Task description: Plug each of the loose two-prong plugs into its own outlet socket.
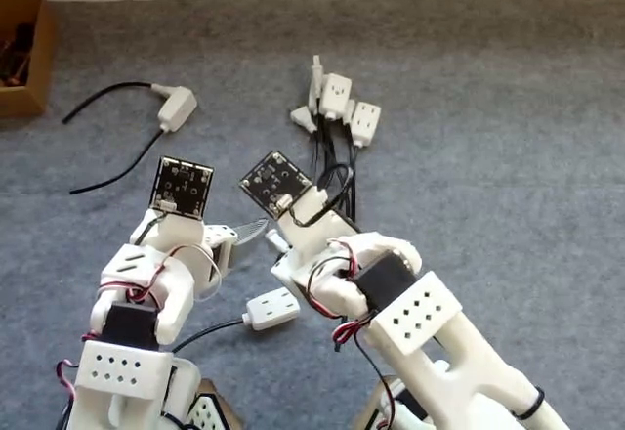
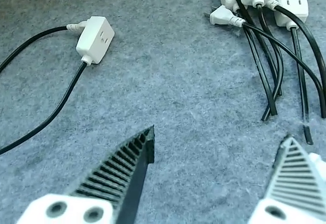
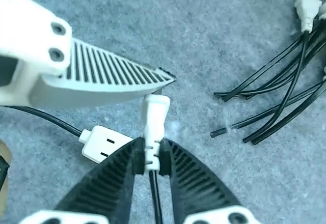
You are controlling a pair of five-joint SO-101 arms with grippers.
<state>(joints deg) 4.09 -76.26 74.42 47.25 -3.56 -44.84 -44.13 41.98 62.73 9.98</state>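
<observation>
In the high view, two white arms are standing side by side over a grey carpeted table point(image 1: 508, 107). The right gripper point(image 1: 285, 252) is sitting low near the middle, a small white two-prong plug point(image 1: 278, 242) is showing at its tip, and the left gripper point(image 1: 242, 236) is lying just beside it. A white outlet socket on a black cord point(image 1: 271, 309) is resting near both grippers. A white socket block with two black cords point(image 1: 177, 107) is lying well apart at the far left, and a cluster of white sockets and plugs point(image 1: 337, 103) is lying at the far middle. A brown cardboard box point(image 1: 21, 54) is sitting at the left edge.

In the left wrist view, the left gripper's two fingers are standing wide apart over bare carpet, holding nothing.

In the right wrist view, the right gripper's black ridged fingers point(image 3: 114, 178) are clamping the plug's body, with its cord running back between them. The nearby outlet socket is lying just beside the plug, slots facing up.
</observation>
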